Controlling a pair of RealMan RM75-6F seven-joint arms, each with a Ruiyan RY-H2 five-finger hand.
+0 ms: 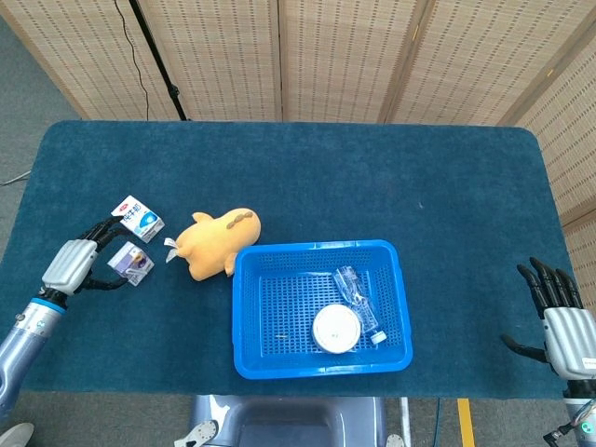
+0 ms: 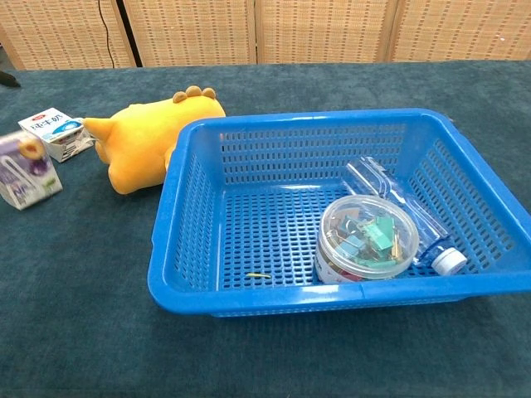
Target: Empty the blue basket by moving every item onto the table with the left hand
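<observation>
Fingers of the left hand [image 1: 70, 265] are open around a purple drink carton [image 1: 129, 262] that stands on the blue tablecloth [image 1: 307, 177] at the far left. Just behind it lies a white-and-blue milk carton [image 1: 138, 218]. Next comes an orange plush toy [image 1: 214, 242], touching the blue basket [image 1: 248, 317]. Inside the basket sit a round tub of binder clips [image 2: 365, 236] and a clear plastic bottle [image 2: 406, 214], side by side. At the far right, the right hand [image 1: 559, 321] hangs off the table edge, fingers spread, holding nothing.
</observation>
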